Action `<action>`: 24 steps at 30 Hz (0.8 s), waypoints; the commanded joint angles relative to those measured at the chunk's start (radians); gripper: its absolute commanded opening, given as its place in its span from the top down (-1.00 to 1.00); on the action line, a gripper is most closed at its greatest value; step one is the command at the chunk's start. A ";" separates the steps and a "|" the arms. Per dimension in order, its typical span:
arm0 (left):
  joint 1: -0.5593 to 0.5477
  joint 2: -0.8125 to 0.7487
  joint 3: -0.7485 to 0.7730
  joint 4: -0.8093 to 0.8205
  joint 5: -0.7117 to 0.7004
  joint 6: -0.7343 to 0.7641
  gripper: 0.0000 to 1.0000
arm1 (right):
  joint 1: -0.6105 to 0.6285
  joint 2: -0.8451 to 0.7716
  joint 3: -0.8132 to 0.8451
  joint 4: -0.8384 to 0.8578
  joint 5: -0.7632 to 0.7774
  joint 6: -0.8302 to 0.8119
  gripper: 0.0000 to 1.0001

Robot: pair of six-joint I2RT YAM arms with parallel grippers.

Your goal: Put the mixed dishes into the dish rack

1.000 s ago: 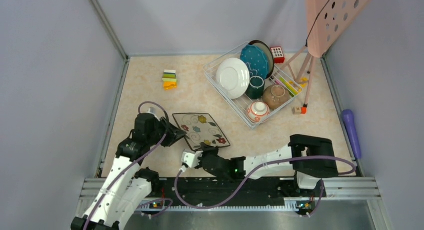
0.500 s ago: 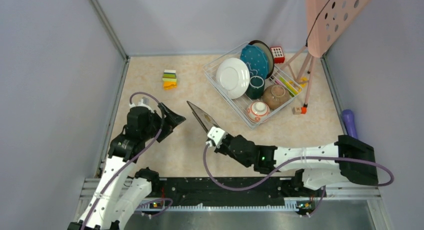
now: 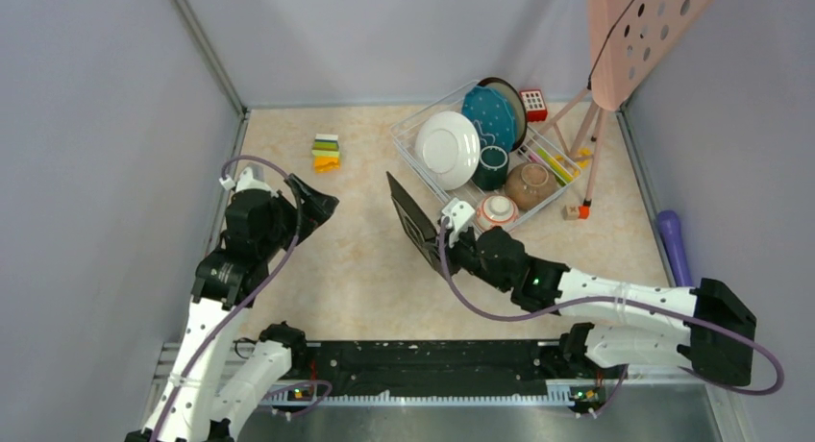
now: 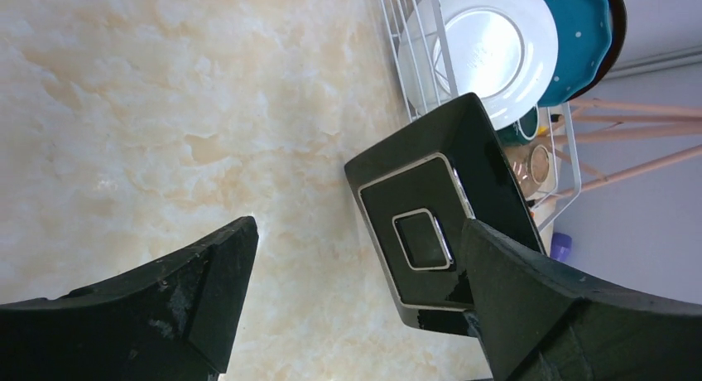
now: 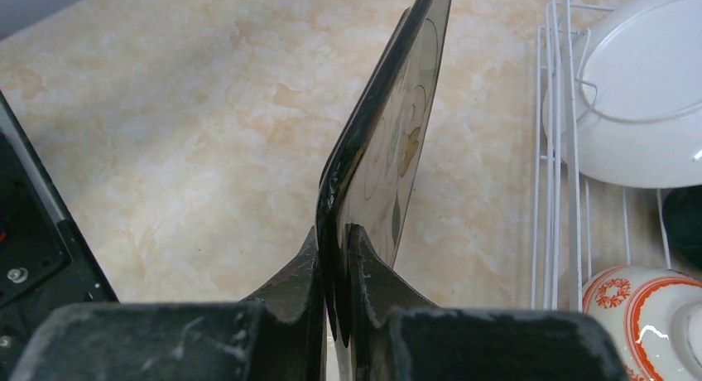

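The square floral plate (image 3: 413, 223) stands on edge above the table, just off the near-left side of the dish rack (image 3: 432, 183). My right gripper (image 3: 445, 253) is shut on its lower rim. The right wrist view shows the fingers (image 5: 334, 232) pinching the plate (image 5: 389, 141), with the rack wires (image 5: 555, 149) to the right. My left gripper (image 3: 317, 207) is open and holds nothing, well left of the plate. The left wrist view shows the left gripper (image 4: 356, 228) and the plate's black underside (image 4: 435, 224). In the rack are a white plate (image 3: 447, 149), a blue dotted plate (image 3: 490, 115), a teal mug (image 3: 492, 166), a brown bowl (image 3: 529, 185) and an orange-patterned bowl (image 3: 497, 211).
A stack of coloured blocks (image 3: 326, 154) lies at the back left. A red cube (image 3: 533, 104) sits behind the rack. A pink perforated stand (image 3: 644, 29) leans over the rack's right side. A purple object (image 3: 675, 250) lies by the right wall.
My right gripper lifted the floral plate off the table, tipped it on edge and carried it toward the rack. My left gripper opened and drew back to the left.
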 commanded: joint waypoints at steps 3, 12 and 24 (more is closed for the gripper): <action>0.005 0.002 0.013 0.066 -0.032 0.037 -0.96 | -0.071 -0.068 0.048 0.063 -0.132 0.148 1.00; 0.005 0.002 -0.063 0.181 0.118 0.074 -0.96 | -0.166 -0.086 0.280 0.017 -0.173 0.015 1.00; 0.005 0.025 -0.111 0.253 0.171 0.068 -0.92 | -0.387 0.039 0.551 0.000 -0.388 0.071 1.00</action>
